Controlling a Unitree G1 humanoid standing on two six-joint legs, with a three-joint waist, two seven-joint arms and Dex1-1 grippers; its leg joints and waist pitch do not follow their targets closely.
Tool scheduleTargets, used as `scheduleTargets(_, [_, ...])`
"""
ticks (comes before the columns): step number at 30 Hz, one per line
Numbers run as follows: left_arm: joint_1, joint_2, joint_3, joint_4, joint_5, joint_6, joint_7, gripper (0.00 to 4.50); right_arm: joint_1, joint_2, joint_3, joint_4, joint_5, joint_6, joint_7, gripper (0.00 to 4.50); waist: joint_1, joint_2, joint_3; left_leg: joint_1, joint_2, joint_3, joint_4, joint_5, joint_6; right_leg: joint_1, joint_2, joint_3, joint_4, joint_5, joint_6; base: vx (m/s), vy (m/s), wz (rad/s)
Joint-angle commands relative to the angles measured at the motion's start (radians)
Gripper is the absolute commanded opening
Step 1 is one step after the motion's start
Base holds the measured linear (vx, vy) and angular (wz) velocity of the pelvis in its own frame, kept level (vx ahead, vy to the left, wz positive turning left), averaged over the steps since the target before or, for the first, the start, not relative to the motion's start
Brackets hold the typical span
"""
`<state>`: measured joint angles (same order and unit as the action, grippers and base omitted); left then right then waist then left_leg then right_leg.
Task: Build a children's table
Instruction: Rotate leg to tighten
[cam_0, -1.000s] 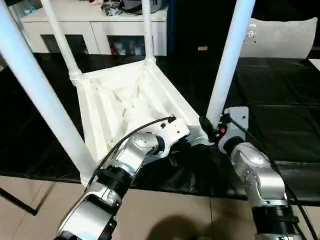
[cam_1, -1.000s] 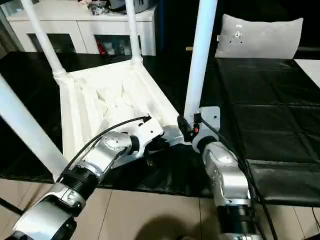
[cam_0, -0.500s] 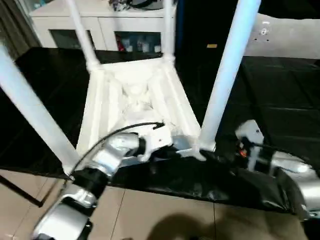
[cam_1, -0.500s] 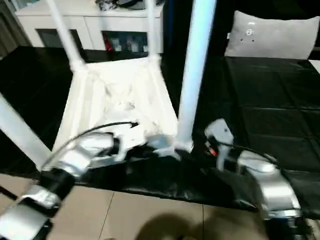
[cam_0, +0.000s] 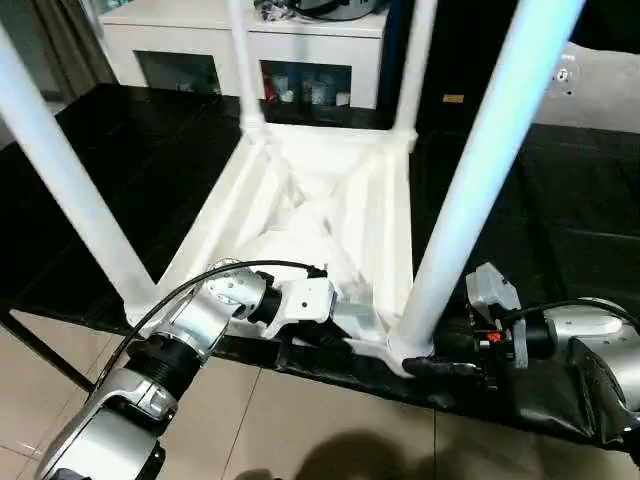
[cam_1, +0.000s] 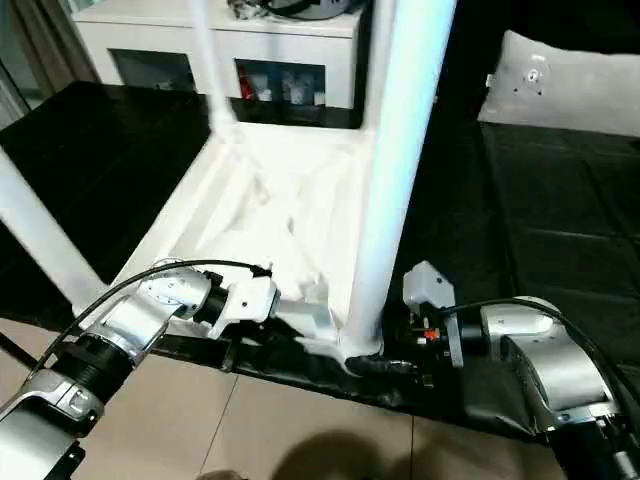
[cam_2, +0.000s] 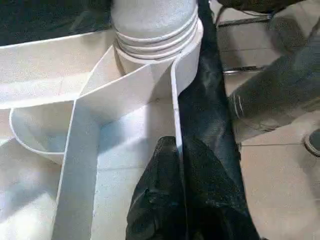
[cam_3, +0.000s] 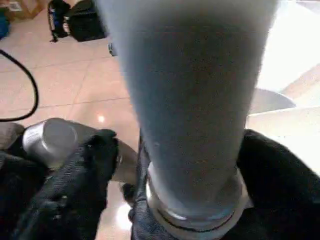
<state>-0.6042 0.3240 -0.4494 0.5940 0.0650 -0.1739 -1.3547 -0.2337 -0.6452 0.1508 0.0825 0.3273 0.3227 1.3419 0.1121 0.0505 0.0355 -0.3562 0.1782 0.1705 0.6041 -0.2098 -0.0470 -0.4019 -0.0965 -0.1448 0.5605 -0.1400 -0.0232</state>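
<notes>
Upturned table, four legs seated. Left gripper jaws pinch rim; right gripper jaws straddle near leg base. Risk: twisting could unseat leg.

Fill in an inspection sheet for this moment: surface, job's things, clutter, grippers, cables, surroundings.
Surface: black mat on a raised table.
Job's things: children's table upside down on the mat, four legs standing in its corner sockets; near right leg.
Clutter: nothing seen.
Grippers: left gripper shut on the tabletop's edge rib; right gripper around the near right leg's base, a finger either side.
Cables: black cable over the left forearm.
Surroundings: white cabinet with glass doors, grey cushion, tiled floor.
</notes>
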Motion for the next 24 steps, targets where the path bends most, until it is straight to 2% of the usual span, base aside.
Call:
scheduleTargets(1, [0.002,0.001,-0.033,-0.029,0.015,-0.021,-0.04,0.0,-0.014,-0.003,0.007,0.0,0.014,0.006,0.018,3.61,-0.002,-0.028,-0.062,0.001,0.061,-0.013,-0.07,-0.139,0.103,0.058,-0.076,0.062,-0.065,-0.383,-0.122,0.0,0.0,0.0])
scheduleTargets(2, [0.002,0.004,-0.034,-0.031,0.013,-0.023,-0.045,0.0,-0.02,-0.005,0.015,0.005,0.017,0.011,0.034,3.58,-0.001,-0.032,-0.063,0.0,0.061,-0.013,-0.07,-0.137,0.102,0.059,-0.074,0.062,-0.063,-0.37,-0.122,0.0,0.0,0.0])
scheduleTargets(3, [0.002,0.004,-0.034,-0.031,0.013,-0.023,-0.045,0.0,-0.02,-0.005,0.015,0.005,0.017,0.011,0.034,3.52,0.0,-0.032,-0.063,0.0,0.062,-0.014,-0.07,-0.136,0.102,0.06,-0.074,0.062,-0.061,-0.365,-0.123,0.0,0.0,0.0])
scheduleTargets(4, [0.002,0.005,-0.035,-0.031,0.013,-0.024,-0.048,0.0,-0.022,-0.007,0.017,0.008,0.02,0.012,0.04,3.52,0.0,-0.035,-0.064,0.0,0.062,-0.014,-0.07,-0.134,0.1,0.06,-0.075,0.063,-0.061,-0.357,-0.125,0.0,0.0,0.0])
scheduleTargets(6, [0.003,0.009,-0.034,-0.032,0.013,-0.025,-0.049,0.0,-0.025,-0.012,0.015,0.013,0.025,0.016,0.051,3.22,0.0,-0.036,-0.064,0.0,0.062,-0.014,-0.07,-0.135,0.099,0.06,-0.075,0.063,-0.058,-0.35,-0.131,0.0,0.0,0.0])
scheduleTargets(9, [0.005,0.011,-0.034,-0.033,0.012,-0.026,-0.049,0.0,-0.027,-0.014,0.011,0.02,0.028,0.019,0.061,3.12,0.0,-0.038,-0.063,0.001,0.062,-0.013,-0.07,-0.133,0.096,0.06,-0.075,0.064,-0.059,-0.347,-0.135,0.0,0.0,0.0])
scheduleTargets(11, [0.007,0.014,-0.032,-0.036,0.007,-0.023,-0.047,0.0,-0.03,-0.014,0.013,0.023,0.034,0.022,0.067,2.86,0.001,-0.038,-0.064,0.001,0.063,-0.013,-0.07,-0.133,0.096,0.061,-0.075,0.064,-0.058,-0.342,-0.137,0.0,0.0,0.0])
scheduleTargets(13, [0.01,0.016,-0.029,-0.038,0.006,-0.021,-0.047,0.0,-0.03,-0.01,0.014,0.018,0.044,0.03,0.069,2.71,0.001,-0.038,-0.063,0.001,0.063,-0.013,-0.07,-0.133,0.095,0.061,-0.075,0.064,-0.058,-0.338,-0.138,0.0,0.0,0.0])
scheduleTargets(16, [0.016,0.019,-0.024,-0.045,0.002,-0.012,-0.046,0.0,-0.024,-0.004,0.014,0.003,0.059,0.044,0.065,2.47,0.002,-0.031,-0.063,0.001,0.063,-0.014,-0.071,-0.139,0.091,0.062,-0.075,0.064,-0.058,-0.339,-0.14,0.0,0.0,0.0])
scheduleTargets(17, [0.018,0.019,-0.022,-0.047,-0.001,-0.007,-0.045,0.0,-0.02,-0.001,0.013,-0.003,0.064,0.049,0.062,2.37,0.001,-0.034,-0.063,0.0,0.062,-0.014,-0.071,-0.139,0.09,0.062,-0.074,0.063,-0.058,-0.336,-0.14,0.0,0.0,0.0])
scheduleTargets(20, [0.025,0.013,-0.013,-0.056,-0.006,0.021,-0.027,0.0,0.006,0.021,0.002,-0.048,0.095,0.084,0.037,2.18,0.002,-0.031,-0.063,0.002,0.063,-0.014,-0.072,-0.141,0.086,0.062,-0.074,0.064,-0.061,-0.336,-0.141,0.0,0.0,0.0])
scheduleTargets(22, [0.022,-0.005,0.0,-0.056,0.003,0.07,0.032,0.0,0.034,0.056,-0.012,-0.102,0.128,0.139,-0.025,2.15,0.003,-0.032,-0.062,0.003,0.063,-0.014,-0.072,-0.144,0.082,0.062,-0.074,0.065,-0.061,-0.342,-0.137,0.0,0.0,0.0])
scheduleTargets(23, [0.019,-0.024,0.015,-0.053,0.004,0.096,0.079,0.0,0.045,0.083,-0.01,-0.124,0.113,0.15,-0.087,2.13,-0.002,-0.029,-0.056,0.003,0.062,-0.014,-0.076,-0.166,0.072,0.06,-0.072,0.062,-0.069,-0.388,-0.123,0.0,0.0,0.0])
scheduleTargets(24, [0.018,-0.029,0.019,-0.053,0.004,0.106,0.093,0.0,0.046,0.091,-0.01,-0.127,0.106,0.155,-0.108,2.13,-0.002,-0.029,-0.056,0.003,0.062,-0.014,-0.076,-0.166,0.072,0.06,-0.072,0.062,-0.069,-0.388,-0.123,0.0,0.0,0.0])
